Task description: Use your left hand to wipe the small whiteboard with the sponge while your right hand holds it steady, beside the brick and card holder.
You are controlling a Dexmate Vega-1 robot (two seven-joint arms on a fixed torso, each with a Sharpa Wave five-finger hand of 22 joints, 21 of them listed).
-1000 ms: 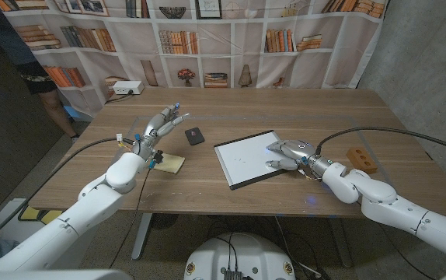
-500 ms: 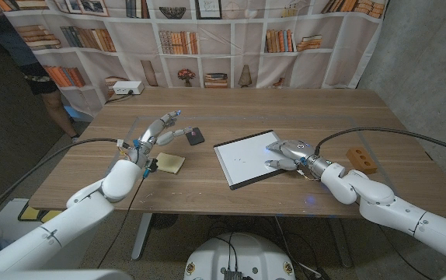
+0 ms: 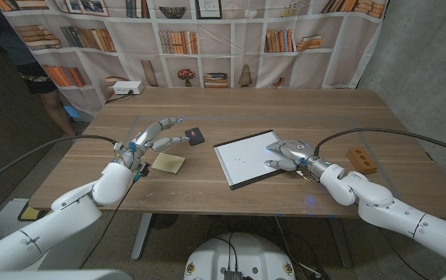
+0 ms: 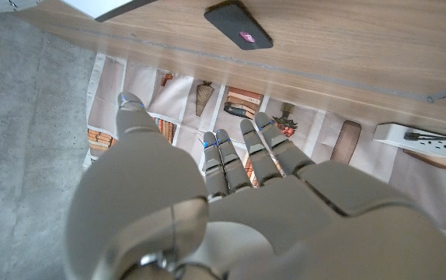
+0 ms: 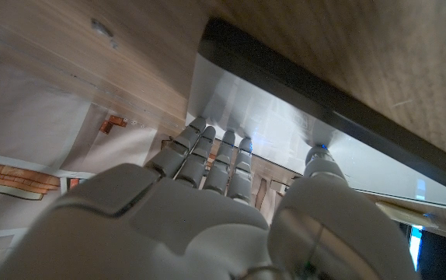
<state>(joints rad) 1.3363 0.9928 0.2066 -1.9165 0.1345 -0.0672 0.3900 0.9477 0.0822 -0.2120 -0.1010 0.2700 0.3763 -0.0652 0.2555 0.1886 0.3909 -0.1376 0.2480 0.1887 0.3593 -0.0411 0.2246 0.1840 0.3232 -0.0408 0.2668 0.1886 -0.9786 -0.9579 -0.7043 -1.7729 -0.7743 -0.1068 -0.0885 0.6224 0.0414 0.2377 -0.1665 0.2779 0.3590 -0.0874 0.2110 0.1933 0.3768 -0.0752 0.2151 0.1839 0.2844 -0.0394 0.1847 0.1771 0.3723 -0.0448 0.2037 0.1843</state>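
The small whiteboard (image 3: 246,158) is shown lying flat near the middle of the wooden table (image 3: 285,109), turned at a slight angle, its dark frame and white face also visible in the right wrist view (image 5: 285,124). The right hand (image 3: 287,152) is laid on the whiteboard's right edge, with its fingers (image 5: 221,159) pressed onto the white surface; nothing is grasped in it. The yellow sponge (image 3: 168,162) is seen lying on the table to the left of the whiteboard, well apart from it. The left hand (image 3: 151,137) is held above the table just beyond the sponge, on the side farther from the whiteboard, with its fingers (image 4: 231,159) spread apart and empty; the sponge is not touched by it. A small black card holder (image 3: 195,136) is placed between the left hand and the whiteboard's far left corner, close to the fingertips, and appears in the left wrist view (image 4: 238,25) as a dark flat object with a small pink mark. The brick (image 3: 361,160) is set to the right of the whiteboard, beyond the right wrist. A white power strip (image 3: 127,89) is seen at the table's far left corner, well away from the whiteboard.
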